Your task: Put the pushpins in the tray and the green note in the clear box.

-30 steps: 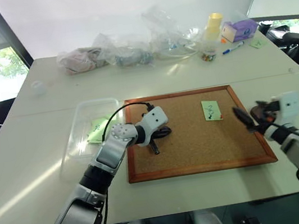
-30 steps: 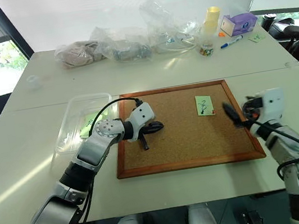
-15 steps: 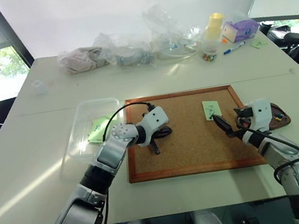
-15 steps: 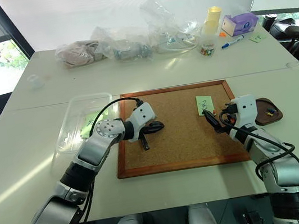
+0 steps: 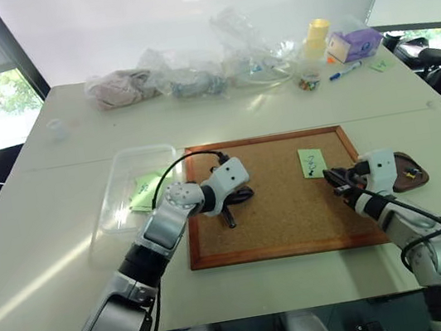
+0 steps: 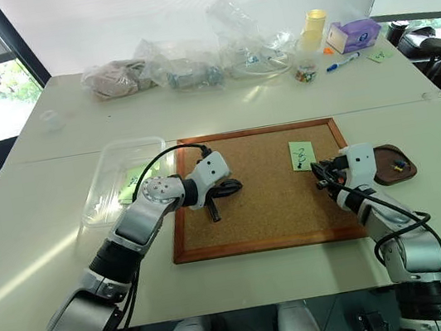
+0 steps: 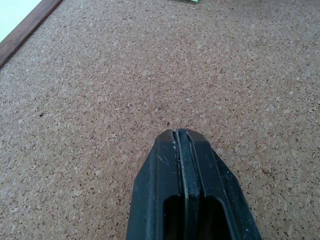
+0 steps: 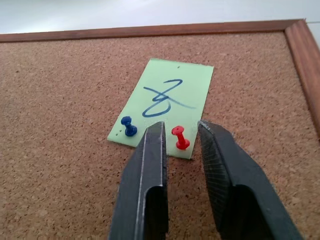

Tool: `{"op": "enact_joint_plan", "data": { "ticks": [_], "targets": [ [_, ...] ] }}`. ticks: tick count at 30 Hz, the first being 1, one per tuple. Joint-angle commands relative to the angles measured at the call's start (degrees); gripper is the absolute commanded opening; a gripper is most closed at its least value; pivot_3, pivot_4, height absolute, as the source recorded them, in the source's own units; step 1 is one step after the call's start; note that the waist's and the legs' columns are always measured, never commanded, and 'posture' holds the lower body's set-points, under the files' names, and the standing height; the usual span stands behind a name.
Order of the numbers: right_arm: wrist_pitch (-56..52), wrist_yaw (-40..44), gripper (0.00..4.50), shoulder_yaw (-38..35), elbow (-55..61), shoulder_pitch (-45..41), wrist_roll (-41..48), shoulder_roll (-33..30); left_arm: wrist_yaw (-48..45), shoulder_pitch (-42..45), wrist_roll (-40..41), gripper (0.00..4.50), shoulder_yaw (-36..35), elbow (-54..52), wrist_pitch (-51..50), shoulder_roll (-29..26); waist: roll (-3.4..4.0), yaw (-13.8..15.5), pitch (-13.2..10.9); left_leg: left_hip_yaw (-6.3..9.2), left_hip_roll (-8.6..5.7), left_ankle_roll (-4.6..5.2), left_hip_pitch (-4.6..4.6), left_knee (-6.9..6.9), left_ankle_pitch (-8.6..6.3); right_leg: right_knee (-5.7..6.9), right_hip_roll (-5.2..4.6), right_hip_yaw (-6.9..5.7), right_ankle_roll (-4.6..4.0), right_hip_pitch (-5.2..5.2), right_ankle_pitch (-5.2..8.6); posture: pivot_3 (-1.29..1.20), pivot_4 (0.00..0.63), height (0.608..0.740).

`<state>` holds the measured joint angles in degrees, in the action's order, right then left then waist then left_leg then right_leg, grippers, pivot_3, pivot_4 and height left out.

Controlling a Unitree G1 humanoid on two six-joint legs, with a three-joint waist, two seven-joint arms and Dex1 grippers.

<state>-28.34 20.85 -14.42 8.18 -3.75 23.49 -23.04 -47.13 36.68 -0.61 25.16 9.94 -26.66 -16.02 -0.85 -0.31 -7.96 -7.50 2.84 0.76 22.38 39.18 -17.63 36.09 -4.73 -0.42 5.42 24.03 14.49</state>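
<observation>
A large white table carries a wood-framed cork board, with a transparent plastic box beside one end and a dark brown glossy tray at the other. Crumpled clear plastic bags lie along its far edge.

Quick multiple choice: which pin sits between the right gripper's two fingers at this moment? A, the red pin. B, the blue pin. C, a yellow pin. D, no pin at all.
A: in the right wrist view the red pin stands in the gap between the right gripper's fingers, stuck in the green note's near edge, while the blue pin sits outside the fingers, off to one side.
</observation>
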Motion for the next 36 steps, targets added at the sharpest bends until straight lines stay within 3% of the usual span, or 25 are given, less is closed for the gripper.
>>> {"op": "enact_joint_plan", "data": {
  "ticks": [1,17,21,30,36],
  "targets": [
    [0.5,0.1,0.88,-1.5,0.6,-0.4,0.9,0.2,1.3,-0.6,-2.2,0.0,0.7,2.4,-0.8,-0.3,0.0,0.0,0.0,0.0,0.0,0.0,0.0,0.0,0.0,0.0,0.0,0.0,0.0,0.0,0.0,0.0,0.15,0.737],
    [0.6,0.6,0.88,-0.6,-2.7,-2.4,0.1,-0.3,1.2,-0.4,-2.2,0.0,0.7,2.5,-0.8,-0.2,0.0,0.0,0.0,0.0,0.0,0.0,0.0,0.0,0.0,0.0,-0.01,0.0,0.0,0.0,0.0,0.0,0.15,0.737],
    [0.8,0.8,0.07,-0.7,-2.9,-2.6,0.0,-0.2,1.3,-0.4,-2.2,0.0,0.7,2.4,-1.0,-0.2,0.0,0.0,0.0,0.01,0.01,0.0,0.0,0.0,0.0,0.0,-0.02,0.0,0.0,0.0,0.0,0.0,0.15,0.737],
    [1.5,0.7,0.07,-1.4,-1.8,-2.2,0.3,0.2,1.2,-0.3,-2.2,0.0,0.7,2.2,-1.2,-0.2,0.0,-0.1,0.0,0.0,0.02,0.0,0.0,0.0,0.0,0.0,-0.02,0.0,0.0,0.0,0.0,0.0,0.15,0.737],
    [7.4,-0.6,0.07,-4.0,1.0,-0.2,1.0,2.9,1.1,-0.4,-3.0,0.0,1.4,2.2,-2.5,-0.9,0.02,0.1,0.0,0.01,0.02,0.0,0.03,-0.01,0.0,0.0,-0.02,-0.01,0.0,0.03,0.0,0.0,0.15,0.737]
  ]
}}
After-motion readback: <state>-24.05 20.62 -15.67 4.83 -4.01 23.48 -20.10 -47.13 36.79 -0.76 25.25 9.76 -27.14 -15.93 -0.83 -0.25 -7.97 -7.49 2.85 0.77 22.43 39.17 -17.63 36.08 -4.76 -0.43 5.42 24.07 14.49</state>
